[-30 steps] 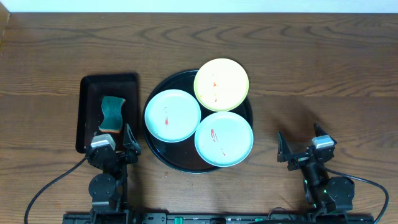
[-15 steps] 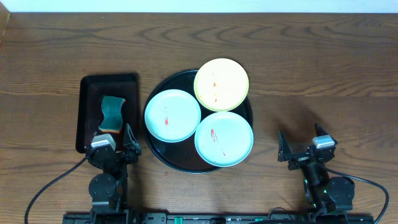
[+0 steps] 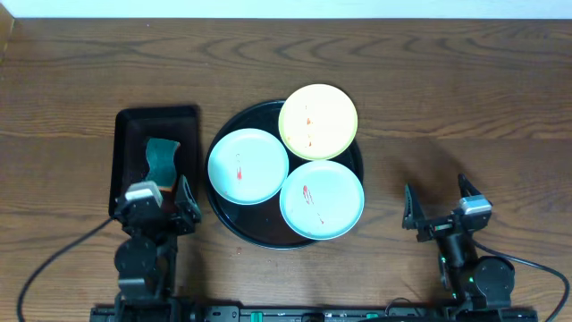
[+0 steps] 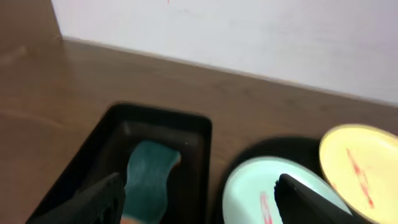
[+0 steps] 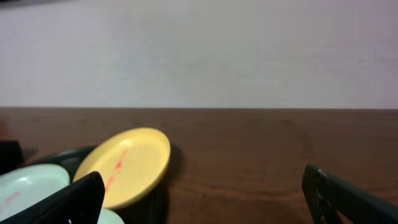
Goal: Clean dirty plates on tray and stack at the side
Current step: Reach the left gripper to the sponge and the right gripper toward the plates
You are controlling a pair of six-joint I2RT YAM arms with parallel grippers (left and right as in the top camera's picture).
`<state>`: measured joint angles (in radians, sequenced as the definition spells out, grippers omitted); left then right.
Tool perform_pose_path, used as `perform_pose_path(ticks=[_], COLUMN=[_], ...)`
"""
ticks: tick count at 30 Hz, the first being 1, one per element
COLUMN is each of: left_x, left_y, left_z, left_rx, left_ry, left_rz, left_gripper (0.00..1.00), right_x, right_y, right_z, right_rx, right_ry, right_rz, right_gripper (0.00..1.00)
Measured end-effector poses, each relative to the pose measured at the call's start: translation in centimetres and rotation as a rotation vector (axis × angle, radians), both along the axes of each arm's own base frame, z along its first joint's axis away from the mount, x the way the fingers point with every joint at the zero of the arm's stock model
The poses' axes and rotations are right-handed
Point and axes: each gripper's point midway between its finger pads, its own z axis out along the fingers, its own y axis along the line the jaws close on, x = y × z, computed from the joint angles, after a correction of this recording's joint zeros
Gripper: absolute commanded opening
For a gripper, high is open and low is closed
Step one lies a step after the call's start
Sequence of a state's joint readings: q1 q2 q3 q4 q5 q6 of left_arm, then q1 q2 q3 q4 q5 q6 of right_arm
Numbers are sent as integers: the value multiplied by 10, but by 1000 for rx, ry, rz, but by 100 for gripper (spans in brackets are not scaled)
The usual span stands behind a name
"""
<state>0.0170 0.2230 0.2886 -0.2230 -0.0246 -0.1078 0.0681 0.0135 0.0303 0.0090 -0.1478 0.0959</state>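
Note:
The round black tray (image 3: pixel 223 222) holds three plates, each with red sauce streaks: a mint-blue one (image 3: pixel 248 166) at left, a pale yellow one (image 3: pixel 318 120) at the back resting partly on the rim, and a mint-blue one (image 3: pixel 322 199) at front right. My left gripper (image 3: pixel 164 193) is open at the near end of the rectangular tray, left of the round tray. My right gripper (image 3: pixel 436 202) is open over bare wood, right of the round tray. The left wrist view shows the left mint plate (image 4: pixel 267 193) and yellow plate (image 4: pixel 364 171); the right wrist view shows the yellow plate (image 5: pixel 127 165).
A smaller rectangular black tray (image 3: pixel 123 143) at the left holds a teal sponge (image 3: pixel 161 159) with an orange underside, also in the left wrist view (image 4: pixel 149 177). Brown wood tabletop (image 3: pixel 465 107) extends to the right and back. A pale wall runs behind the table.
The left gripper rose a little. The right gripper moved slightly right. The plates have not moved.

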Motion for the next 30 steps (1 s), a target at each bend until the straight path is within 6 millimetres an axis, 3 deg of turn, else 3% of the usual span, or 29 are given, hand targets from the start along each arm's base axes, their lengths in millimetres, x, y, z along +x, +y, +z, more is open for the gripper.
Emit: perform_pose_path(ticks=[6,10,18,23,30], left_x=[15,18,30,35,50], left_y=[-15,-23,-27,-27,-38], left_z=[30,42,70,82,97], left_rx=[-30,-53,-83,-93,-137], left_ry=[120,252,515,679,757], left_rz=[-87,-125,-141,-140,-194], left_gripper=[78,78,78,78,78], right_x=[-9,-13,6,27,53], right_y=[-1,-1,1,13,37], right_z=[46,64,105,115,108], right_rx=[26,29,21,18,37], right_ry=[-77,-53,81,242,577], right_rz=[2,2,6,62,190], right_gripper=[99,99,99,99,99])
